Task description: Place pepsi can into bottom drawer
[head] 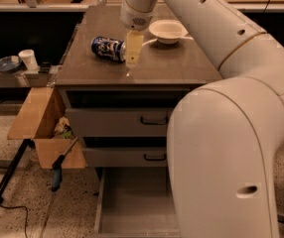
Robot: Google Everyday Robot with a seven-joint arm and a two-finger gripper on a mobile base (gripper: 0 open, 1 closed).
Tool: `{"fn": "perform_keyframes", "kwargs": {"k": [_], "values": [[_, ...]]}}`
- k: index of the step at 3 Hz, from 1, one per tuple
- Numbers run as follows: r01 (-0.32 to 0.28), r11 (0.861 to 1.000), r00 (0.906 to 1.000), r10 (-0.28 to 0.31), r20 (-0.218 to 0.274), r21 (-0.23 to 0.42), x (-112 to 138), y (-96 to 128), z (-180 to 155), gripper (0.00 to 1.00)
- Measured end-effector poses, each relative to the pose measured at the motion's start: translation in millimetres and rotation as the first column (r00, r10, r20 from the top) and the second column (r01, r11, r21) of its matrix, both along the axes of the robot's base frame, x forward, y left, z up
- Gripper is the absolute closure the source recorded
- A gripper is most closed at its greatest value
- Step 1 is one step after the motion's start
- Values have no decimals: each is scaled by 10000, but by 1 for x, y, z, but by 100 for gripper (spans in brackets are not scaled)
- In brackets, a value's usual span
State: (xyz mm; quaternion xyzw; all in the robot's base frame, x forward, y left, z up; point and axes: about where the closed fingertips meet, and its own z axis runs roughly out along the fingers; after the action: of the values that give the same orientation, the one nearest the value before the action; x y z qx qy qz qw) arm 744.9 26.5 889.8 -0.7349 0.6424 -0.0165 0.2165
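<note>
Across the right side of the view, the robot's white arm [231,148] fills most of the frame, reaching up & over to the cabinet top [172,66]. Below it, the bottom drawer [132,202] stands pulled out w/ a bare floor, partly hidden by the arm. The two upper drawers [127,120] sit pushed in. On the top, a white bowl [168,31] rests toward the back. The pepsi can [108,48] lies on its side left of the bowl, so it's not in the drawer yet. The gripper [132,58] hangs pointing down just beside the can's right end, prob. touching or nearly so. It's seen edge-on, so whether it's parted or closed can't be told, and it doesn't look to have the can.

Step in hand, by judgement: the reach/grasp, i.e. early in the task. Next move calls for shifting left to straddle the can across its body and closing firmly, since a can on its side may roll. Then lift clear and carry fwd & down to the open drawer w/o clipping the cabinet's front edge.
</note>
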Motion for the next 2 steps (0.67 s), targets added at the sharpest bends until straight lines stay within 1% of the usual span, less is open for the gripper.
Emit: {"fn": "perform_keyframes", "kwargs": {"k": [1,2], "values": [[259,9995,9997,-259,9,167,6,-1,-8,0],[55,9989,9993,-72,362,462,37,14,-14,0]]}}
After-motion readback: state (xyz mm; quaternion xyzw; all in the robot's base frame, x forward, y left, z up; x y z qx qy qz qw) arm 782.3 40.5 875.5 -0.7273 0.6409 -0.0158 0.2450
